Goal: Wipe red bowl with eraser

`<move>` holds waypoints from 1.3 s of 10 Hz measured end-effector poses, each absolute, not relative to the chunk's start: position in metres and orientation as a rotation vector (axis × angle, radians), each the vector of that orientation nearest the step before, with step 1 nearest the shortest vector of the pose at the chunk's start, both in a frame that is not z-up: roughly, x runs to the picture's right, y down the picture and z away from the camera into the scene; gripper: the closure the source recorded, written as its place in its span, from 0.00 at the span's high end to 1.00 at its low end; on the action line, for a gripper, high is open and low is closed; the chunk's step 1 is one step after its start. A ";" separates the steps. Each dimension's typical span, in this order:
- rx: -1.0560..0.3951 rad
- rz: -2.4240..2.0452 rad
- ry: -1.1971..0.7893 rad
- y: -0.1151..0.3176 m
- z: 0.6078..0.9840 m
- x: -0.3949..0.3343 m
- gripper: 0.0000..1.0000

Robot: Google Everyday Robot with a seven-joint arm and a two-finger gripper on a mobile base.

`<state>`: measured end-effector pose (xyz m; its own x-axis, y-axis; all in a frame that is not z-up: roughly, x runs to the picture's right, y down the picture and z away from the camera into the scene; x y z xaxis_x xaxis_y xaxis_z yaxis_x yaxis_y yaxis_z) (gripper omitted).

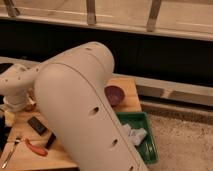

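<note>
The white arm (pixel 82 105) fills the middle of the view, its thick upper link running from the bottom edge up to a rounded elbow; a slimmer link (pixel 17 82) reaches from there to the left and turns down over the left end of the surface. Behind it runs a dark wall under a pale rail with metal posts (pixel 91 12); speckled floor (pixel 185 145) lies to the right. The wooden surface (pixel 126 86) shows on both sides of the arm, much of it hidden; the red bowl cannot be made out anywhere on the part that shows. A green tray (pixel 152 146) sits at the surface's right side, partly behind the arm, with pale crumpled things (pixel 133 134) inside. A dark purple bowl (pixel 114 95) stands upright on the wood just beyond the tray. The eraser (pixel 36 125), flat and black, lies free on the surface left of the big link, touched by nothing. Nearer the front edge lies a red-handled tool (pixel 36 148), a small dark object (pixel 50 141) half hidden by the arm beside it, and a thin metal utensil (pixel 9 156) at the far left. The claw (pixel 8 115) hangs at the left edge below the wrist, mostly cut off, up and left of the eraser and apart from it; it stands wide with nothing seen in it.
</note>
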<state>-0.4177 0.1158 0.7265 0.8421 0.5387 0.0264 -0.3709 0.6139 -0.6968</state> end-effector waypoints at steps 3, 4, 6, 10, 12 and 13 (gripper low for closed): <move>-0.794 0.730 -0.188 0.149 0.747 -0.400 0.79; -0.810 0.745 -0.185 0.157 0.753 -0.398 0.79; -0.826 0.750 -0.197 0.159 0.759 -0.394 0.79; -0.829 0.748 -0.197 0.158 0.759 -0.396 0.79; -0.834 0.757 -0.181 0.151 0.769 -0.396 0.79; -0.830 0.769 -0.165 0.145 0.776 -0.391 0.79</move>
<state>-0.3911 0.1452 0.7761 0.7228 0.6736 -0.1544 -0.5507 0.4265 -0.7175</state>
